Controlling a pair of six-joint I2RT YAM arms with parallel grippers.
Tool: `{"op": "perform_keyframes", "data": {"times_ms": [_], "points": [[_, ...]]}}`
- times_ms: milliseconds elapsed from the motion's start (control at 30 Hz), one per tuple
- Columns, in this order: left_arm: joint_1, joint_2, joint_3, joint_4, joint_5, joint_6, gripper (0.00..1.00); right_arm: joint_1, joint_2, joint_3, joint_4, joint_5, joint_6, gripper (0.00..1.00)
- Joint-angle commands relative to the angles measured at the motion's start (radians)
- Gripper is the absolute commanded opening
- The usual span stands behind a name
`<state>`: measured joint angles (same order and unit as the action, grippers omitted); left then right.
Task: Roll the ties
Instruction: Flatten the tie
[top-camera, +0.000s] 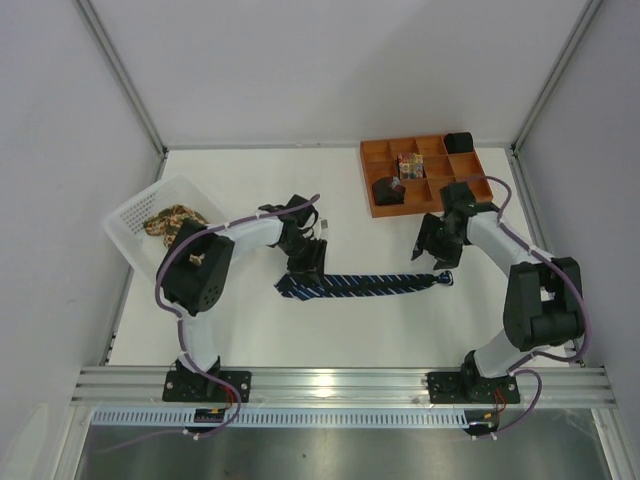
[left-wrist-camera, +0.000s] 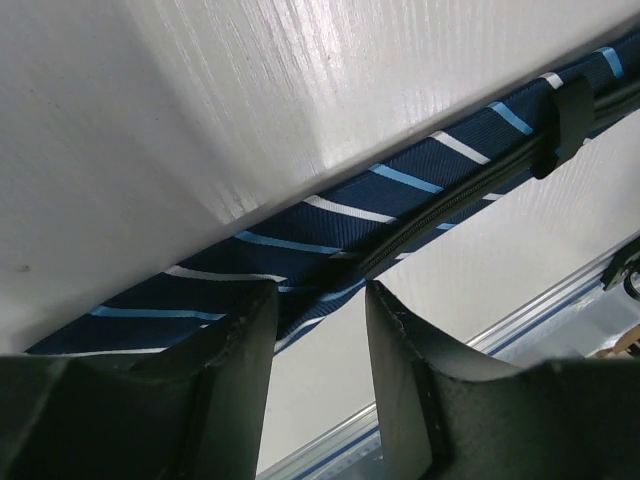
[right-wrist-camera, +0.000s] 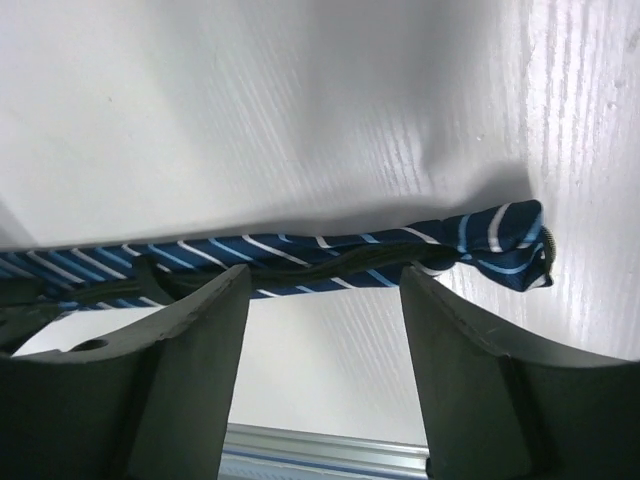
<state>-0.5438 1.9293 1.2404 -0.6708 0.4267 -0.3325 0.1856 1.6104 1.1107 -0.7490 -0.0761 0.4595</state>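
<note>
Lengthwise, the navy tie (top-camera: 370, 284) lies flat on the table (top-camera: 240, 325), running left to right between our arms. Our right gripper (right-wrist-camera: 325, 272), fingers spread and empty, hangs nearest its narrow, seemingly curled tip. Our left gripper (left-wrist-camera: 320, 295), likewise parted, sits at the broad end.

White table (top-camera: 250, 320), shiny, with a faint streaked grain in my wrist views. A navy tie (top-camera: 365, 284) with thin pale-blue and white diagonal stripes lies across the middle, stretched left to right, its broader end to my left and its narrow end doubled over at my right. A white perforated basket (top-camera: 125, 215) sits at the far left edge, skewed to the table's sides. An orange tray (top-camera: 372, 180) with square compartments sits far right, apart from the tie.
</note>
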Motion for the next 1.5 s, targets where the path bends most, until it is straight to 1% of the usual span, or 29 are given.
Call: {"op": "perform_keyframes", "data": {"times_ms": [0, 33, 67, 100, 133, 167, 233, 300, 333, 367, 400, 433, 467, 500, 533, 567, 600, 633, 667, 700, 733, 800, 900, 1000, 1033, 1133, 1200, 1333, 1467], "points": [[-0.004, 0.019, 0.024, -0.010, -0.052, 0.027, 0.47, -0.101, -0.095, -0.081, 0.032, -0.167, -0.018, 0.68], [-0.002, 0.007, 0.022, -0.015, -0.083, 0.038, 0.47, -0.124, -0.108, -0.106, 0.069, -0.184, -0.021, 0.72], [-0.004, -0.034, 0.021, -0.010, -0.094, 0.061, 0.49, -0.155, -0.119, -0.144, 0.080, -0.189, -0.033, 0.73], [-0.004, -0.062, 0.021, -0.006, -0.103, 0.067, 0.50, -0.173, -0.125, -0.153, 0.082, -0.185, -0.039, 0.73], [-0.005, -0.084, 0.030, -0.009, -0.121, 0.072, 0.54, -0.178, -0.130, -0.160, 0.071, -0.179, -0.044, 0.74], [-0.007, -0.108, 0.040, -0.016, -0.127, 0.078, 0.56, -0.223, -0.130, -0.166, 0.063, -0.171, -0.053, 0.74], [-0.011, -0.118, 0.083, -0.042, -0.129, 0.084, 0.57, -0.248, -0.136, -0.176, 0.062, -0.166, -0.058, 0.74], [-0.021, -0.127, 0.108, -0.036, -0.086, 0.075, 0.63, -0.282, -0.136, -0.193, 0.072, -0.195, -0.061, 0.74], [-0.027, -0.128, 0.117, -0.023, -0.066, 0.067, 0.63, -0.293, -0.136, -0.198, 0.089, -0.209, -0.061, 0.76], [-0.041, -0.124, 0.122, -0.010, -0.012, 0.041, 0.64, -0.302, -0.130, -0.206, 0.099, -0.227, -0.064, 0.76], [-0.048, -0.119, 0.131, 0.008, 0.025, 0.026, 0.63, -0.314, -0.127, -0.218, 0.111, -0.278, -0.068, 0.78], [-0.057, -0.113, 0.134, 0.060, 0.059, 0.006, 0.63, -0.317, -0.119, -0.219, 0.125, -0.296, -0.070, 0.79], [-0.085, -0.086, 0.137, 0.094, 0.104, -0.026, 0.62, -0.319, -0.112, -0.222, 0.125, -0.300, -0.073, 0.79], [-0.102, -0.064, 0.160, 0.152, 0.200, -0.040, 0.59, -0.324, -0.110, -0.232, 0.129, -0.300, -0.076, 0.79], [-0.119, -0.037, 0.178, 0.180, 0.251, -0.059, 0.55, -0.325, -0.109, -0.238, 0.135, -0.304, -0.079, 0.79], [-0.154, 0.015, 0.194, 0.212, 0.289, -0.107, 0.45, -0.331, -0.106, -0.242, 0.135, -0.307, -0.084, 0.79], [-0.172, 0.040, 0.217, 0.250, 0.360, -0.134, 0.42, -0.334, -0.101, -0.250, 0.138, -0.306, -0.088, 0.79], [-0.186, 0.062, 0.223, 0.337, 0.375, -0.166, 0.38, -0.351, -0.101, -0.264, 0.149, -0.312, -0.094, 0.77], [-0.211, 0.100, 0.229, 0.368, 0.383, -0.227, 0.33, -0.360, -0.101, -0.273, 0.158, -0.321, -0.099, 0.76], [-0.219, 0.120, 0.247, 0.396, 0.394, -0.253, 0.30, -0.368, -0.101, -0.281, 0.183, -0.349, -0.097, 0.74], [-0.223, 0.140, 0.255, 0.442, 0.409, -0.279, 0.24, -0.383, -0.099, -0.297, 0.195, -0.370, -0.097, 0.73], [-0.229, 0.189, 0.290, 0.454, 0.411, -0.322, 0.18, -0.388, -0.084, -0.299, 0.214, -0.436, -0.110, 0.72], [-0.234, 0.247, 0.359, 0.435, 0.408, -0.326, 0.16, -0.391, -0.069, -0.302, 0.217, -0.438, -0.125, 0.66], [-0.248, 0.307, 0.407, 0.450, 0.429, -0.373, 0.13, -0.396, -0.067, -0.308, 0.221, -0.441, -0.130, 0.65], [-0.254, 0.325, 0.416, 0.447, 0.419, -0.397, 0.11, -0.397, -0.063, -0.307, 0.221, -0.441, -0.133, 0.65], [-0.271, 0.341, 0.406, 0.491, 0.399, -0.434, 0.08, -0.405, -0.040, -0.308, 0.231, -0.465, -0.133, 0.64], [-0.274, 0.349, 0.416, 0.482, 0.370, -0.433, 0.08, -0.410, -0.026, -0.307, 0.235, -0.473, -0.128, 0.61], [-0.275, 0.375, 0.438, 0.465, 0.334, -0.427, 0.08, -0.408, -0.014, -0.307, 0.244, -0.473, -0.131, 0.61], [-0.275, 0.418, 0.522, 0.401, 0.330, -0.404, 0.08, -0.408, 0.012, -0.302, 0.250, -0.472, -0.136, 0.60]]}}
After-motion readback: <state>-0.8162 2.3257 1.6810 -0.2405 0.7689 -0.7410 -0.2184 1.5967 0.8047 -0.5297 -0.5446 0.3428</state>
